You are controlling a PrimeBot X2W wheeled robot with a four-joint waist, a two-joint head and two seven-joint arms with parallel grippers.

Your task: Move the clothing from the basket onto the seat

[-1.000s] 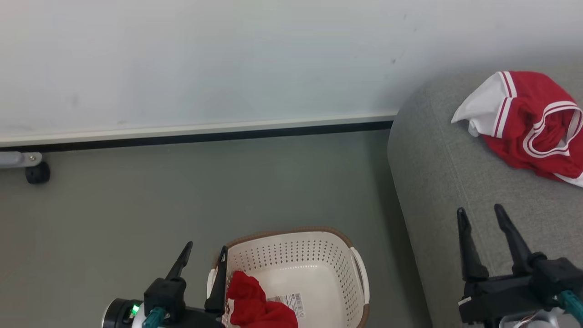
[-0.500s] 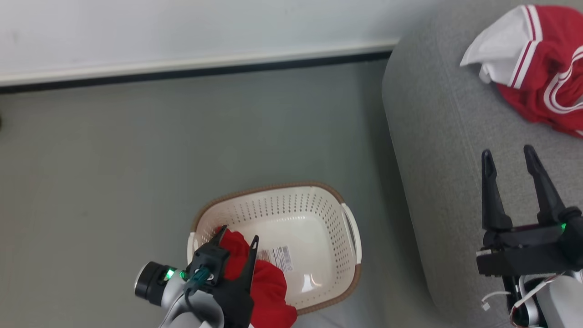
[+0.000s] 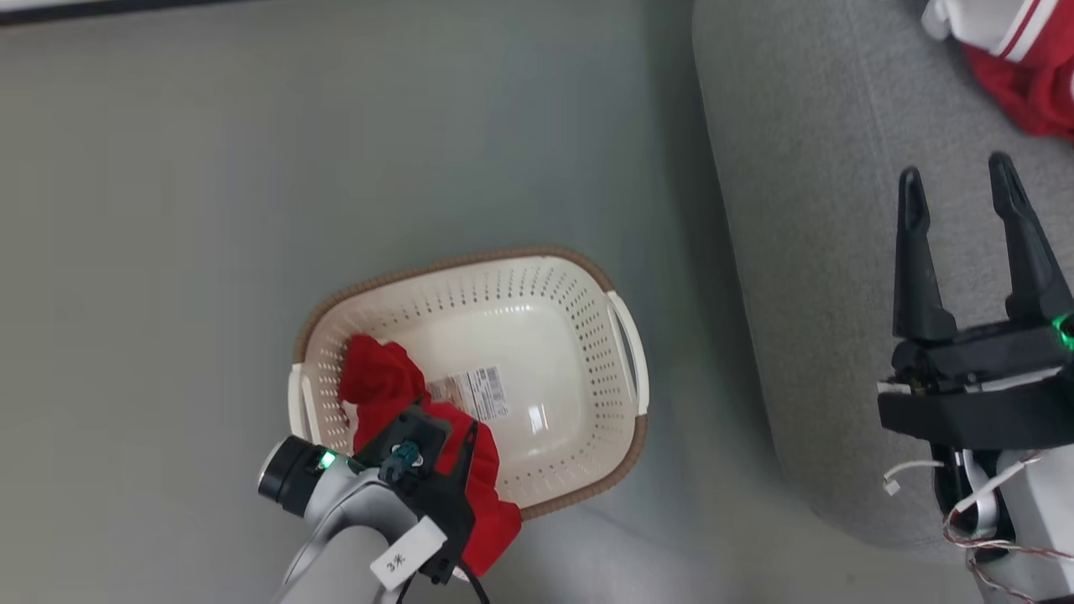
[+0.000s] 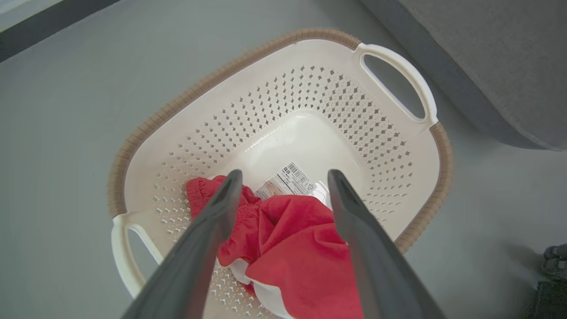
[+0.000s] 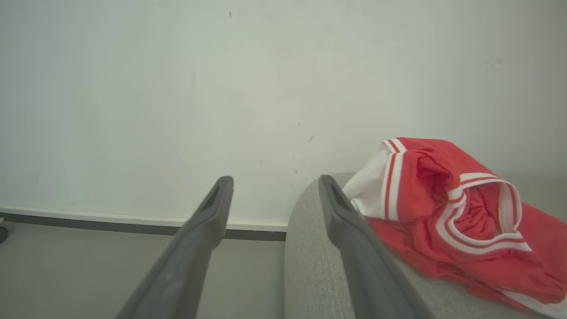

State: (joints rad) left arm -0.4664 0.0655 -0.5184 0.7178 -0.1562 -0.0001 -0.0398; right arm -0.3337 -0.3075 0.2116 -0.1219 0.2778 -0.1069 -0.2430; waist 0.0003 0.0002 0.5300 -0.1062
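Observation:
The cream basket (image 3: 470, 256) with a brown rim stands on the floor left of the grey seat (image 3: 805, 252). A red piece of clothing (image 3: 377, 382) is bunched in the basket's near-left corner. My left gripper (image 4: 283, 177) points down into the basket (image 4: 186, 93), open, with its fingers either side of the red clothing (image 4: 292, 235) and just above it. My right gripper (image 3: 961, 193) hangs open over the seat, holding nothing. A red and white garment (image 5: 452, 212) lies on the seat (image 5: 319, 266) beyond the right gripper (image 5: 275, 181).
Grey floor surrounds the basket. A white wall (image 5: 177, 88) with a dark skirting strip runs behind the floor and seat. A barcode label (image 4: 290, 177) is stuck to the basket's bottom. The seat's rounded edge is close to the basket's right handle (image 3: 629, 344).
The head camera has tilted down, shifting the whole picture. My left gripper has swung over the basket and now points down at the red clothing. The right gripper stays open.

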